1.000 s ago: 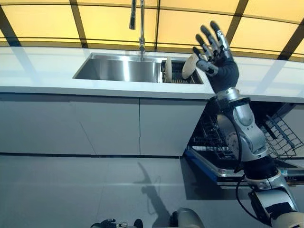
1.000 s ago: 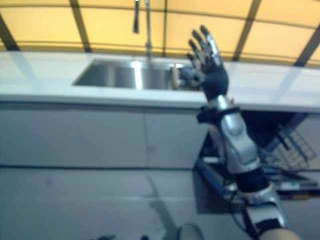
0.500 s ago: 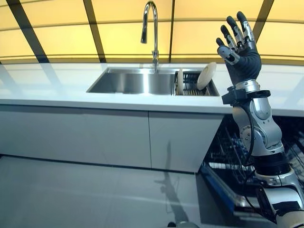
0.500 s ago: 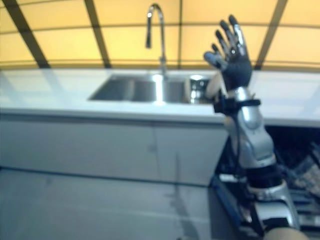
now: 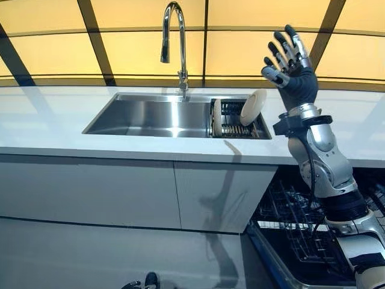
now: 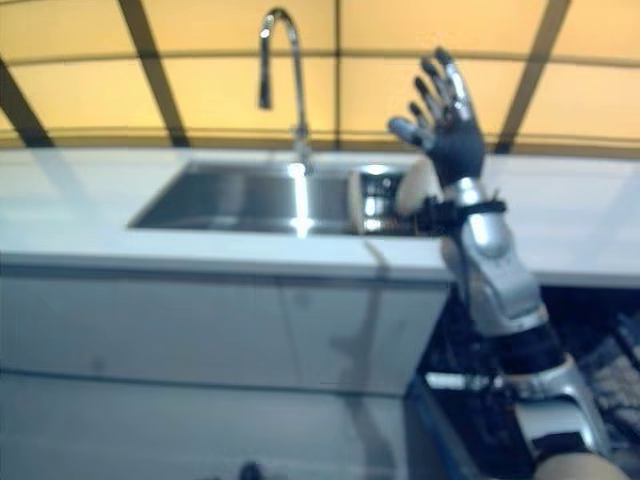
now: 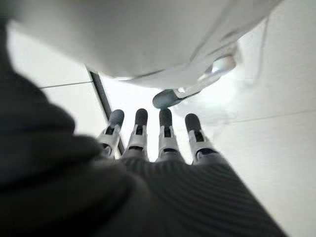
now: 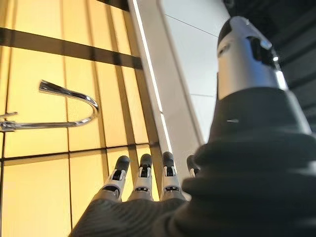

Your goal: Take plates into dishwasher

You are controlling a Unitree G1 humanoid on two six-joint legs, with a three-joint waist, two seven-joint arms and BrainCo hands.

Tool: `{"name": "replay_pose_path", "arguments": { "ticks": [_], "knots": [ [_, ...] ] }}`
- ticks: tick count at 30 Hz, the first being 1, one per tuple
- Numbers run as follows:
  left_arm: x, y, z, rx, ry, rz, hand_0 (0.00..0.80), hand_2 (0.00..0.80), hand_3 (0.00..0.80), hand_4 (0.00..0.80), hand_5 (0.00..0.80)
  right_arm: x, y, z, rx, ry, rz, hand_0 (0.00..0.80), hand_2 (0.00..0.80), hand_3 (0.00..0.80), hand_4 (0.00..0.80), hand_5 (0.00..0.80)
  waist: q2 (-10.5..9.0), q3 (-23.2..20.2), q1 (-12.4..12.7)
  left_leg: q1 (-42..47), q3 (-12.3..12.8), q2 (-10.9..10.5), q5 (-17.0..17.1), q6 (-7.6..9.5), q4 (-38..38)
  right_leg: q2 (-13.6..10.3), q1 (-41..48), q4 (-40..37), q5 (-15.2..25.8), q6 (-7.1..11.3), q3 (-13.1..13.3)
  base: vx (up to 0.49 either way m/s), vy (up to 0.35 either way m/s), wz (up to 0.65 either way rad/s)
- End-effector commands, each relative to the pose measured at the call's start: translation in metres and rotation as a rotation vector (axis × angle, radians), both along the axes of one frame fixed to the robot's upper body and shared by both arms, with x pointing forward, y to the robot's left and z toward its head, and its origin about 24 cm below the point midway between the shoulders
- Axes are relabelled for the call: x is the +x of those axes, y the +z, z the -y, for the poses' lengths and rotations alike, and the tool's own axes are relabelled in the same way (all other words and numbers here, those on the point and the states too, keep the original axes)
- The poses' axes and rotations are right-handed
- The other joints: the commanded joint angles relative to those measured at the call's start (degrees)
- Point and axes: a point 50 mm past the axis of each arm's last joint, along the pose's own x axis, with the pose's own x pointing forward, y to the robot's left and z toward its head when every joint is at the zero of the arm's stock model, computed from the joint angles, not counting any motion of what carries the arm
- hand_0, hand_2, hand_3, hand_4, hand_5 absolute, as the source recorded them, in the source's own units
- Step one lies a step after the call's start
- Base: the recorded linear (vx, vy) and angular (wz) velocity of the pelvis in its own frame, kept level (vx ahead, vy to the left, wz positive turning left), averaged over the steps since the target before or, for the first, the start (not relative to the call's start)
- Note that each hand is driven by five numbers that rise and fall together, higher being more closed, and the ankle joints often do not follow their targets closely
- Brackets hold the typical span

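Fingers [image 5: 287, 49] of your right hand [image 5: 293, 71] were spread straight and held nothing; the hand stood raised above the counter, at about 2 o'clock from the tilted plate [image 5: 253, 107]. That plate leaned in the dish rack [image 5: 236, 123] at the sink's [image 5: 150, 114] 3 o'clock end, with a second plate [image 5: 216, 117] upright on edge just beside it, toward 9 o'clock. The faucet [image 5: 172, 36] rose at 12 o'clock of the basin. Below the counter, at 6 o'clock from the hand, the dishwasher's lower rack [image 5: 301, 232] stood pulled out. Your left hand [image 7: 158, 143] showed in its own wrist view and at the bottom edge of the left eye view, fingers straight, empty, near pale panels.

You had no plate in hand, so I judge the task barely begun. The risks I see: the hand was high and off to the side, so a quick descent could knock the tilted plate into its neighbour or off its rack. A smooth plate pinched only at the rim might slip during the carry down past the counter edge.
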Motion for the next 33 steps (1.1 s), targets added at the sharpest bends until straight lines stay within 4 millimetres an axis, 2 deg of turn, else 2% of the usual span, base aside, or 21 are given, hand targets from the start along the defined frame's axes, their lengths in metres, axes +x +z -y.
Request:
{"name": "replay_pose_path", "arguments": {
  "ticks": [1, 2, 4, 6, 7, 9, 11, 12, 14, 16, 18, 19, 20, 22, 23, 24, 26, 29, 33],
  "knots": [
    [-0.007, -0.004, 0.013, -0.036, -0.022, -0.017, 0.000, 0.000, 0.000, 0.000, 0.000, -0.007, 0.051, 0.003, -0.007, 0.033, 0.189, 0.000, 0.000, 0.000, 0.000, 0.000, -0.74, -0.5, 1.5, -1.3, 0.1, 0.9, 6.5, -0.59, 1.8, -8.7, 2.2, 4.2, -0.4, 6.38, -1.1, 0.293, 0.506, -0.63],
    [-0.004, -0.003, 0.013, -0.040, -0.031, -0.017, 0.000, 0.000, 0.000, 0.000, 0.000, -0.008, 0.050, 0.005, -0.009, 0.031, 0.191, 0.000, 0.000, 0.000, 0.000, 0.000, -0.62, -0.6, 1.3, -0.8, 0.3, 0.9, 5.3, -0.78, 3.1, -10.0, 1.9, 5.0, -0.6, 7.06, -2.1, 0.263, 0.492, -0.70],
    [0.002, -0.003, 0.014, -0.043, -0.060, -0.013, 0.000, 0.000, 0.000, 0.000, 0.000, -0.010, 0.044, 0.011, 0.007, 0.022, 0.181, 0.000, 0.000, 0.000, 0.000, 0.000, -0.62, -0.7, 1.1, -1.7, 0.2, -0.6, 2.9, -0.27, 7.2, -12.1, 1.5, 7.2, -0.3, 8.35, -2.9, 0.245, 0.482, -0.61],
    [0.009, -0.001, 0.016, -0.047, -0.077, 0.001, 0.000, 0.000, 0.000, 0.000, 0.000, -0.014, 0.038, 0.019, 0.024, -0.009, 0.174, 0.000, 0.000, 0.000, 0.000, 0.000, -1.46, -1.3, 0.9, -2.3, 1.4, -3.4, 0.9, 1.93, 8.7, -15.6, 0.5, 11.9, 5.9, 9.33, -3.8, 0.208, 0.445, -0.23],
    [0.013, 0.000, 0.015, -0.045, -0.079, 0.009, 0.000, 0.000, 0.000, 0.000, 0.000, -0.016, 0.034, 0.022, 0.020, -0.027, 0.170, 0.000, 0.000, 0.000, 0.000, 0.000, -1.70, -1.6, 0.8, -1.8, 1.9, -5.0, 0.6, 3.07, 8.2, -16.9, -1.1, 15.6, 10.4, 9.40, -3.9, 0.217, 0.471, 0.02],
    [0.016, 0.001, 0.012, -0.030, -0.091, 0.014, 0.000, 0.000, 0.000, 0.000, 0.000, -0.018, 0.030, 0.028, 0.021, -0.067, 0.161, 0.000, 0.000, 0.000, 0.000, 0.000, -1.14, -1.8, 0.5, -0.1, 2.3, -7.8, -0.2, 5.50, 7.1, -18.4, -5.5, 25.7, 15.9, 8.71, -4.5, 0.247, 0.511, 0.24],
    [0.014, 0.001, 0.007, 0.004, -0.080, 0.002, 0.000, 0.000, 0.000, 0.000, 0.000, -0.017, 0.031, 0.030, 0.016, -0.077, 0.158, 0.000, 0.000, 0.000, 0.000, 0.000, 0.18, -1.7, 0.2, 2.7, 3.2, -9.3, -1.0, 6.88, 5.5, -19.9, -11.0, 33.7, 17.4, 8.29, -6.3, 0.228, 0.444, 0.27],
    [0.013, 0.001, 0.006, 0.013, -0.071, -0.003, 0.000, 0.000, 0.000, 0.000, 0.000, -0.017, 0.031, 0.030, 0.016, -0.078, 0.156, 0.000, 0.000, 0.000, 0.000, 0.000, 0.37, -1.6, 0.1, 3.6, 3.6, -9.6, -1.2, 7.05, 4.9, -19.9, -12.3, 34.4, 17.4, 8.28, -6.8, 0.235, 0.350, 0.11],
    [0.012, 0.002, -0.004, 0.051, -0.029, -0.024, 0.000, 0.000, 0.000, 0.000, 0.000, -0.012, 0.034, 0.028, 0.005, -0.092, 0.148, 0.000, 0.000, 0.000, 0.000, 0.000, 0.56, -1.1, -0.1, 7.0, 4.8, -10.4, -1.5, 7.02, 2.3, -18.2, -14.9, 32.3, 15.0, 7.95, -9.2, 0.236, 0.207, 0.00],
    [0.010, 0.003, -0.014, 0.081, -0.003, -0.041, 0.000, 0.000, 0.000, 0.000, 0.000, -0.007, 0.040, 0.029, 0.010, -0.116, 0.147, 0.000, 0.000, 0.000, 0.000, 0.000, 0.64, -0.9, -0.1, 8.7, 5.4, -10.5, -1.8, 6.40, 0.8, -15.7, -16.4, 25.5, 13.4, 7.61, -12.1, 0.255, 0.068, -0.16],
    [0.007, 0.004, -0.022, 0.100, 0.026, -0.049, 0.000, 0.000, 0.000, 0.000, 0.000, -0.004, 0.043, 0.029, 0.017, -0.137, 0.145, 0.000, 0.000, 0.000, 0.000, 0.000, 0.36, -0.4, -0.6, 11.2, 6.1, -10.8, -3.1, 5.72, -0.4, -14.1, -17.3, 17.8, 13.6, 8.15, -14.2, 0.235, -0.019, -0.25],
    [0.006, 0.005, -0.023, 0.101, 0.030, -0.050, 0.000, 0.000, 0.000, 0.000, 0.000, -0.003, 0.043, 0.029, 0.016, -0.140, 0.148, 0.000, 0.000, 0.000, 0.000, 0.000, 0.39, -0.3, -0.7, 11.5, 6.1, -10.7, -3.4, 5.61, -0.5, -13.6, -17.2, 16.6, 13.6, 8.16, -14.4, 0.230, -0.058, -0.33],
    [0.004, 0.005, -0.026, 0.105, 0.041, -0.056, 0.000, 0.000, 0.000, 0.000, 0.000, -0.003, 0.043, 0.029, 0.004, -0.170, 0.160, 0.000, 0.000, 0.000, 0.000, 0.000, 0.16, -0.2, -1.0, 12.3, 6.1, -11.0, -4.3, 5.37, -0.7, -11.9, -17.2, 11.9, 13.2, 8.38, -14.0, 0.230, -0.072, -0.31],
    [0.001, 0.005, -0.028, 0.107, 0.039, -0.066, 0.000, 0.000, 0.000, 0.000, 0.000, -0.004, 0.045, 0.033, -0.003, -0.224, 0.175, 0.000, 0.000, 0.000, 0.000, 0.000, -0.18, 0.0, -1.8, 13.3, 4.8, -11.7, -5.5, 5.35, -0.7, -9.2, -18.0, 6.3, 14.1, 8.70, -11.4, 0.278, -0.097, -0.15],
    [0.000, 0.005, -0.028, 0.105, 0.037, -0.069, 0.000, 0.000, 0.000, 0.000, 0.000, -0.005, 0.048, 0.034, -0.007, -0.257, 0.189, 0.000, 0.000, 0.000, 0.000, 0.000, -0.33, 0.1, -2.2, 14.0, 4.1, -12.0, -6.1, 5.42, -0.7, -8.7, -18.8, 5.1, 15.5, 8.86, -10.3, 0.293, -0.124, 0.11],
    [-0.002, 0.004, -0.028, 0.100, 0.033, -0.073, 0.000, 0.000, 0.000, 0.000, 0.000, -0.006, 0.051, 0.035, -0.010, -0.290, 0.203, 0.000, 0.000, 0.000, 0.000, 0.000, -0.41, 0.3, -2.5, 15.1, 3.7, -12.1, -7.0, 5.54, -0.7, -8.4, -20.2, 4.5, 16.7, 9.18, -10.3, 0.257, -0.118, 0.20],
    [-0.005, 0.003, -0.026, 0.088, 0.021, -0.075, 0.000, 0.000, 0.000, 0.000, 0.000, -0.006, 0.055, 0.036, -0.015, -0.325, 0.202, 0.000, 0.000, 0.000, 0.000, 0.000, -0.32, 0.7, -2.7, 16.6, 3.5, -11.9, -7.9, 5.77, -0.6, -8.2, -20.9, 5.5, 16.7, 9.21, -10.6, 0.269, -0.182, 0.36],
    [-0.003, 0.003, -0.022, 0.069, 0.010, -0.060, 0.000, 0.000, 0.000, 0.000, 0.000, -0.006, 0.053, 0.039, -0.019, -0.339, 0.174, 0.000, 0.000, 0.000, 0.000, 0.000, -0.44, 0.0, -3.0, 16.5, 3.2, -11.3, -8.8, 5.67, 1.0, -7.1, -18.6, 4.7, 14.0, 8.66, -9.3, 0.220, -0.237, 0.16],
    [0.006, 0.003, -0.013, 0.030, 0.003, -0.021, 0.000, 0.000, 0.000, 0.000, 0.000, -0.001, 0.043, 0.040, -0.008, -0.302, 0.076, 0.000, 0.000, 0.000, 0.000, 0.000, -0.96, -1.3, -3.4, 17.0, 4.8, -8.9, -8.9, 3.40, 5.1, -6.3, -15.5, 3.8, 11.8, 7.26, -10.8, 0.170, -0.243, -0.03]
  ]
}}
